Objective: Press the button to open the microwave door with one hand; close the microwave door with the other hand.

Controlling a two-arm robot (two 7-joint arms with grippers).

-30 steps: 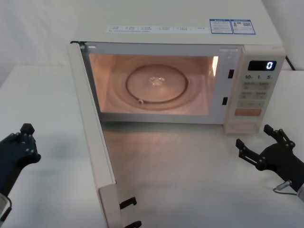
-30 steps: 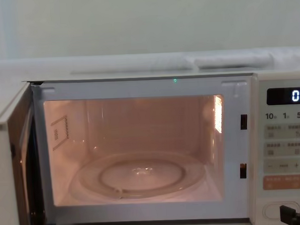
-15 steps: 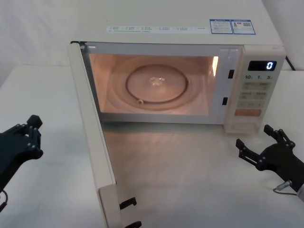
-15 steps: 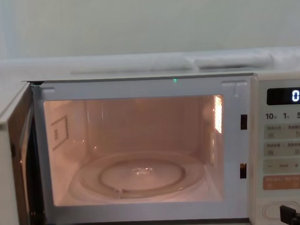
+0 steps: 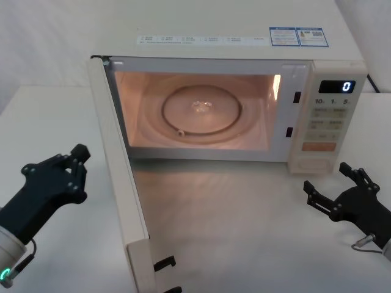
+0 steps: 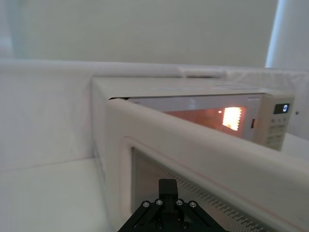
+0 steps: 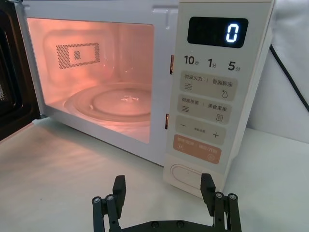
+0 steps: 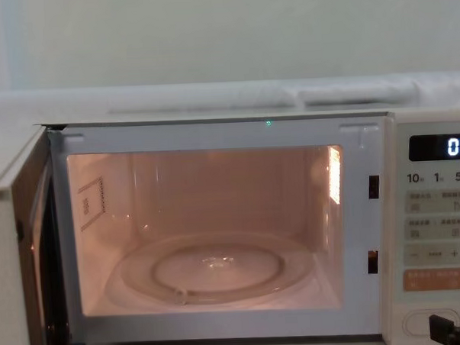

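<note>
The head view looks down on the microwave [image 5: 226, 104] at twelve o'clock, the chest view faces its lit cavity close, level, both wrist views low.

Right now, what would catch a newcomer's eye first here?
The microwave door stands wide open, and the lit cavity glows orange around a glass turntable. The left gripper hovers just outside the door, while the right gripper, open, sits below the button.

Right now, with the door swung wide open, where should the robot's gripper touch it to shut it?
Best guess: no grip, just a push. The left gripper sits beside the outer face of the door, which hinges at the oven's left. Pressing that flat face near the free front end, coming from the left, should swing it shut most easily.
</note>
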